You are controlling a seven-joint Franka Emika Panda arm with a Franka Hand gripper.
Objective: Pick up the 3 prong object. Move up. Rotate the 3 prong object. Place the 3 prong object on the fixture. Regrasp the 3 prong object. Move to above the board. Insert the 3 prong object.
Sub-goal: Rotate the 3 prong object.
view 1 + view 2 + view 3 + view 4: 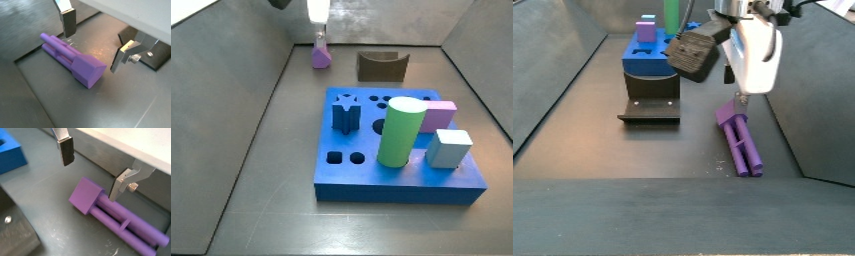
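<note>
On a dark grey floor walled by grey panels, the purple 3 prong object [72, 59] is seen lying flat near the fixture [381, 66] — the gripper [93, 41] held wide open above it, empty.

Purple 3 prong object [72, 60], blue board [398, 178], dark brown fixture [381, 67], silver-fingered pincer [93, 45].

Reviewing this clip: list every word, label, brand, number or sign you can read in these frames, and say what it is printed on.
None: no readable text in any view.
The board, the fixture and the 3 prong object show plain surfaces without print.
The gripper, open above the 3 prong object, shows bare silver fingers, with no marking visible.
</note>
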